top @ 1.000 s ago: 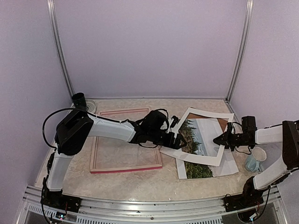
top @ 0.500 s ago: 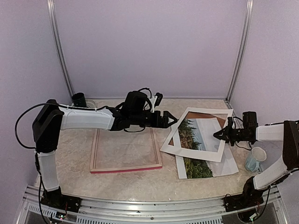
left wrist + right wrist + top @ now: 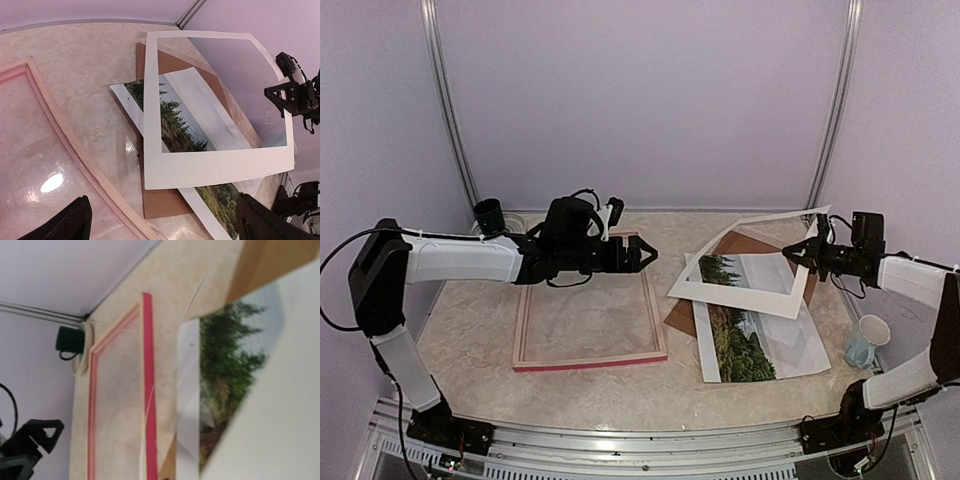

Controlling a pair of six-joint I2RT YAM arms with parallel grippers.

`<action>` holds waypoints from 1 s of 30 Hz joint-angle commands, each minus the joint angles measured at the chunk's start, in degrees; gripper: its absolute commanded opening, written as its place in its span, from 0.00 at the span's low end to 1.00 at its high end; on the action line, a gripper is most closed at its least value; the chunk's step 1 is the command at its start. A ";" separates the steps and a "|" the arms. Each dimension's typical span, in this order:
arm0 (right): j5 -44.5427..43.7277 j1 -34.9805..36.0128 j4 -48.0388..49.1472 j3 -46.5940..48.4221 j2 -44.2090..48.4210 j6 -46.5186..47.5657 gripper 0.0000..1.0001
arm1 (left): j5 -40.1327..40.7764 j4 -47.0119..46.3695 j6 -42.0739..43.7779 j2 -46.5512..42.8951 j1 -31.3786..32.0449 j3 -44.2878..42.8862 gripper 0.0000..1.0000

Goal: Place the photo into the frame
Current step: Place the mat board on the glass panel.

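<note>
The photo [image 3: 750,335] lies flat on the table at the right, partly on the brown backing board [image 3: 678,316]. It also shows in the left wrist view [image 3: 175,125] and the right wrist view [image 3: 225,365]. The pink-red frame [image 3: 588,362] lies face down at centre left, its pale wood back up [image 3: 60,127], its red edge in the right wrist view [image 3: 148,390]. My right gripper [image 3: 807,250] is shut on the right edge of the white mat border [image 3: 740,297] and holds that edge tilted up above the photo. My left gripper [image 3: 642,255] is open and empty over the frame's far right corner.
A pale mug [image 3: 866,343] stands at the right near edge. A black cylinder on a clear disc [image 3: 490,212] stands at the back left corner. Metal posts and purple walls close in the table.
My left arm has drawn back leftward from the mat to over the frame. My right gripper has lifted the mat's right edge higher and farther back, uncovering more of the photo.
</note>
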State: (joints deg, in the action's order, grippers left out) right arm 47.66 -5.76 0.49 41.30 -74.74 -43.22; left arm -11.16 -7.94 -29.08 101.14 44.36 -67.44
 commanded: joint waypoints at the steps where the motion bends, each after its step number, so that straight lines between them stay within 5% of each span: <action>1: 1.68 -0.08 2.76 2.52 1.87 -2.30 0.00 | 3.27 0.83 0.47 -4.59 -2.18 3.93 0.99; 30: -0.74 20.95 7.94 22.32 -13.57 -3.73 0.00 | 13.59 -2.46 -9.74 -30.02 -20.58 36.40 0.99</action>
State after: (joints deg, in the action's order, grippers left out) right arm 47.57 12.25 7.20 58.89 -85.56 -47.68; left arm 0.58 -8.67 -36.64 73.49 25.91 -33.50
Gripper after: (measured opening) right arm 0.006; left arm 0.989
